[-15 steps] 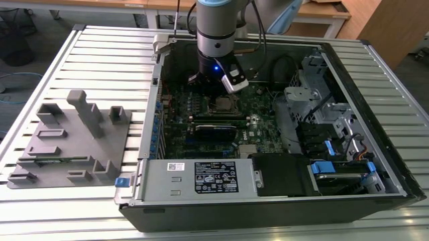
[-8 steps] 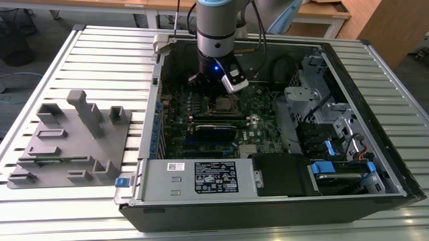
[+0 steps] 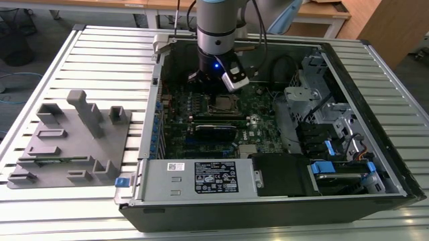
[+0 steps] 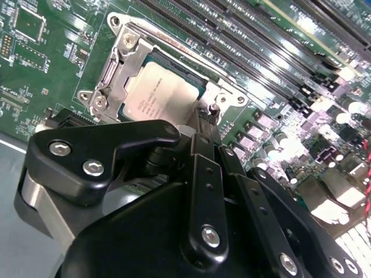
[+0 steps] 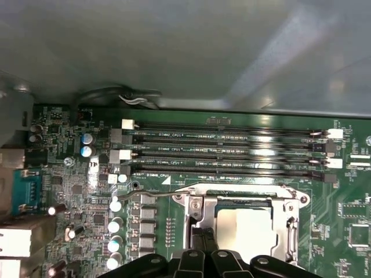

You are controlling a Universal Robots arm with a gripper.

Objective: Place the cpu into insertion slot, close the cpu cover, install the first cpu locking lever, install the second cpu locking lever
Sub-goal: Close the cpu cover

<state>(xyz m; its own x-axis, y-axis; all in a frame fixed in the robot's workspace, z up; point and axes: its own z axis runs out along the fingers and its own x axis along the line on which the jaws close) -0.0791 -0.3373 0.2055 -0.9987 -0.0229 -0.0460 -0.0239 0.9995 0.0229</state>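
Inside the insertion slot (image 4: 181,62), the cpu (image 4: 159,95)

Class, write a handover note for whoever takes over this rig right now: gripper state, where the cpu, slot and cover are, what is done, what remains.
Gripper: jaws shut, tips at the slot's left edge; I cannot make out anything held.
Things: the cpu lies in the insertion slot; the cpu cover lies down around it.
Done: cpu placed, cover apparently closed.
Left: both locking levers. A thin wire lever runs beside the slot in the first wrist view; whether it is latched is unclear.
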